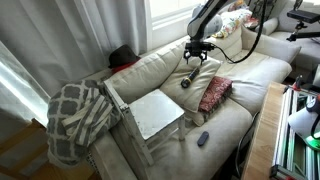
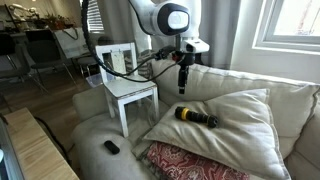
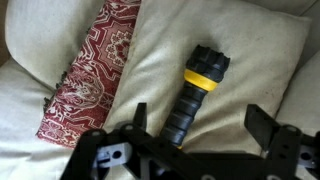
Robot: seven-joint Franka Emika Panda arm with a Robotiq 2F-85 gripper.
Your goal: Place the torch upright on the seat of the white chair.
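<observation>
1. Currently the black cylindrical torch with a yellow band (image 3: pixel 195 95) lies flat on a cream sofa cushion (image 3: pixel 260 50), near a red patterned pillow (image 3: pixel 90 70).
2. The black gripper (image 3: pixel 200 122) hangs above it, fingers spread wide, holding nothing.
3. The small white wooden chair (image 2: pixel 135 92) stands well apart.

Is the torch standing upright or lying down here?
Lying down: the torch rests on its side on the cream cushion, its length flat against the fabric.

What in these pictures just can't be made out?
- Wrist view: tail end of the torch, hidden behind the hand.
- Exterior view: the small dark gadget, too small to identify.
- Exterior view: the red patterned cushion, cut off by the bottom edge.
- Wrist view: the white chair, outside the frame.
</observation>
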